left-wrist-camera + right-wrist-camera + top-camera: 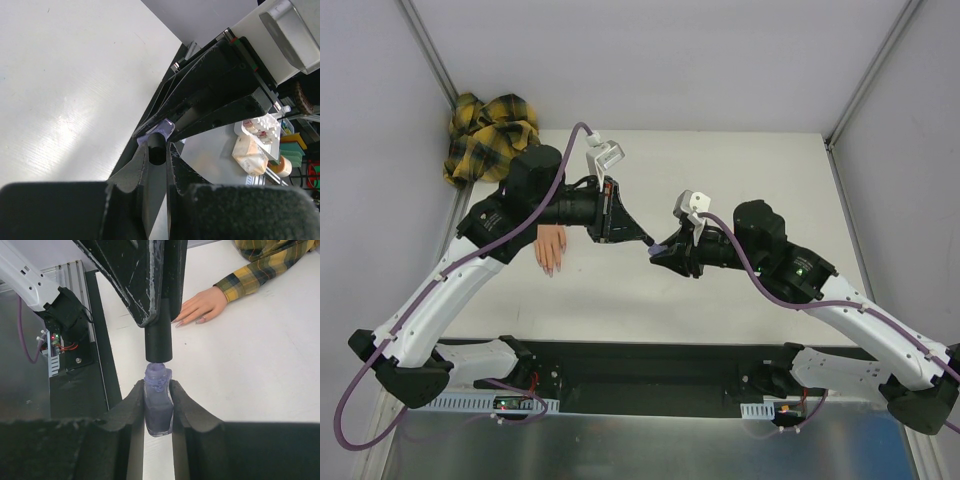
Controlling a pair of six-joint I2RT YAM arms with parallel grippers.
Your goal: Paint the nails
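The fake hand (202, 302) is laid on the table (740, 190), apart from the purple bottle (159, 417) clamped by the right gripper (157, 390). Its black cap (158, 347) is pinched by the left gripper (158, 155). Uncapping is judged to be in hand, and next a straight lift toward the nails (201, 320) is needed.

Mid-frame is blocked: left gripper (647, 241) and right gripper (660, 251) meet tip to tip, black cap (158, 342) against purple bottle (158, 412). The left arm (470, 262) overhangs the fake hand (551, 250), centre left. The table (750, 170) at upper right offers passage.
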